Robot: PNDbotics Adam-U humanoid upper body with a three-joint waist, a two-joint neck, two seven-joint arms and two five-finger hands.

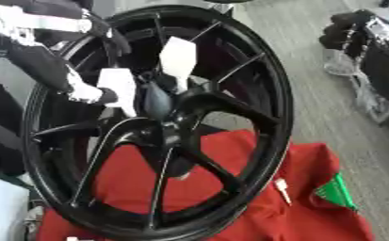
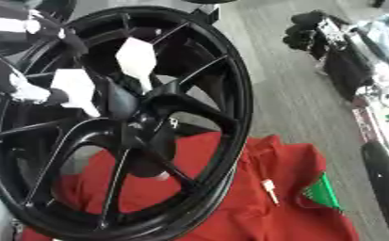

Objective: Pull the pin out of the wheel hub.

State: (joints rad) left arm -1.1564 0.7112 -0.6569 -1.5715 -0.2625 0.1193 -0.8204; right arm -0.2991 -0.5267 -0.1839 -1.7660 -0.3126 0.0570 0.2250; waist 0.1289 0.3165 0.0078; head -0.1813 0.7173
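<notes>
Wheel hub [image 1: 160, 106] is standing upright on the red cloth [image 1: 304, 188]; white-tabbed pins [image 1: 177, 59] are sticking out. Left robot hand [image 1: 86, 92] is touching one tab [image 1: 119, 87]; pulling outward looks next. One loose pin [image 1: 282, 189] is lying on the cloth.

Wheel hub [image 1: 160, 122]: big black multi-spoke alloy rim, standing up on edge and tilted, face twd the camera, lower rim over a red cloth [image 1: 312, 188]. Two white wedge-shaped pins stuck in near the centre: one [image 1: 177, 59] above the centre boss, pointing down; other [image 1: 119, 89] just left of it. Small white pin [image 1: 282, 189] lies loose on the cloth, right of the rim, apart from it.
</notes>
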